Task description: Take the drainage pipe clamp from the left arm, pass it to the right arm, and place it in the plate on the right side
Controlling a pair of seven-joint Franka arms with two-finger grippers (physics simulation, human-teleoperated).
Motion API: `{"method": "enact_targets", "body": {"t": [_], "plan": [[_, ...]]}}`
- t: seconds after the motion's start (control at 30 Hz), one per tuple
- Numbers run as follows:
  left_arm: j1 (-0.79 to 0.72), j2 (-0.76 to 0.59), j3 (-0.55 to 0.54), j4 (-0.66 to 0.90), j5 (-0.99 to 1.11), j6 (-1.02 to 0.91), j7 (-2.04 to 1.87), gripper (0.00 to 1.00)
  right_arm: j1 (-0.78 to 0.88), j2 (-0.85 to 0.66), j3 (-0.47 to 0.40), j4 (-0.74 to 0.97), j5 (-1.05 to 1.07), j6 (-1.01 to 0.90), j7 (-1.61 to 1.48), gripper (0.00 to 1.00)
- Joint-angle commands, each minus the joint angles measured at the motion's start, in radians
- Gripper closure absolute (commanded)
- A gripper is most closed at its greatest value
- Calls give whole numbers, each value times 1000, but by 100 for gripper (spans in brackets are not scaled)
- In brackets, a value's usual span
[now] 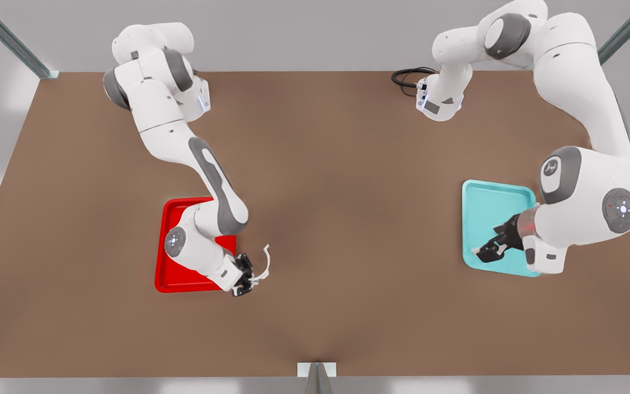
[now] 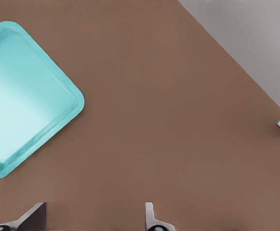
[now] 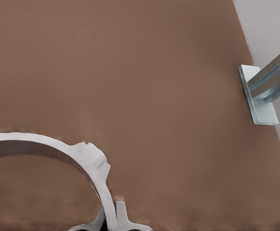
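Clamp [image 3: 82, 159], close in the right wrist view, is pinched by the shut right gripper [image 1: 246, 276] beside the red plate [image 1: 170, 273]. Left gripper [image 1: 491, 249] waits over the teal tray [image 1: 484, 202], jaws apart, empty. Risk: thin grip (one foot only?), so it may twist and land off the rim.

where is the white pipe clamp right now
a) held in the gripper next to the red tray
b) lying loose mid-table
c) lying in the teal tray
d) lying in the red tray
a: the drainage pipe clamp sits pinched in the right gripper just beside the red tray, above the bare table.
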Motion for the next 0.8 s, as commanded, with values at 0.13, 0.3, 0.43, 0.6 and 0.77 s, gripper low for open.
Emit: {"method": "enact_targets", "body": {"t": [0.13,0.3,0.43,0.6,0.77], "plan": [[-277,-208,250,-249,-51,-51,525,0,-166,-178,-3,-207,-59,-261,-326,79],[-286,-158,246,-165,-22,-98,524,0,-257,-182,-4,-298,-70,-258,-435,79],[-288,-158,246,-164,-26,-97,524,0,-278,-182,-3,-336,-62,-255,-436,79],[-290,-159,246,-137,-28,-97,525,0,-294,-179,3,-339,-47,-257,-486,0],[-290,-158,246,-137,-29,-97,525,0,-282,-193,11,-286,-2,-258,-484,0]]}}
